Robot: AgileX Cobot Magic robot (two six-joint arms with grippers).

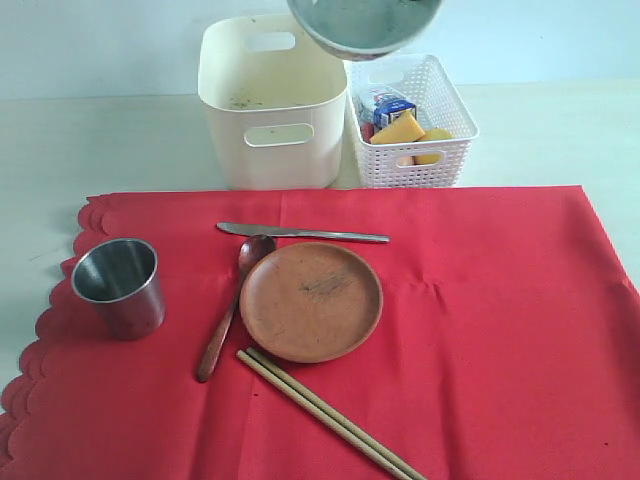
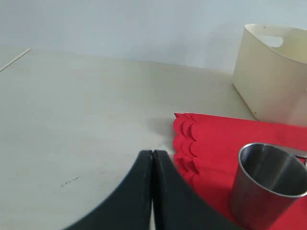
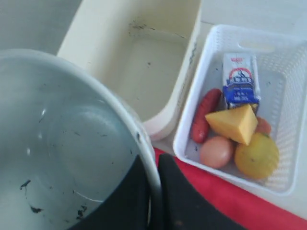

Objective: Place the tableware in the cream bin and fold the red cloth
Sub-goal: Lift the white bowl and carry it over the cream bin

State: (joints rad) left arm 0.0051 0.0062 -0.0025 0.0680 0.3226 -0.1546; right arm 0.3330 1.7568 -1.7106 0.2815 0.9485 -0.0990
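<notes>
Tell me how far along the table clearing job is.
Nothing is in the tall cream plastic bin yet; it looks empty. In hand: the right gripper grips the grey bowl by its rim, raised near the bin. Left on the flat, unfolded red cloth: steel cup, slim metal knife, dark wooden spoon, round brown plate, wooden chopsticks.

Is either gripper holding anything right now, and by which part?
The right gripper pinches the grey bowl by its rim, one finger inside and one outside. The left gripper is shut and holds nothing.
</notes>
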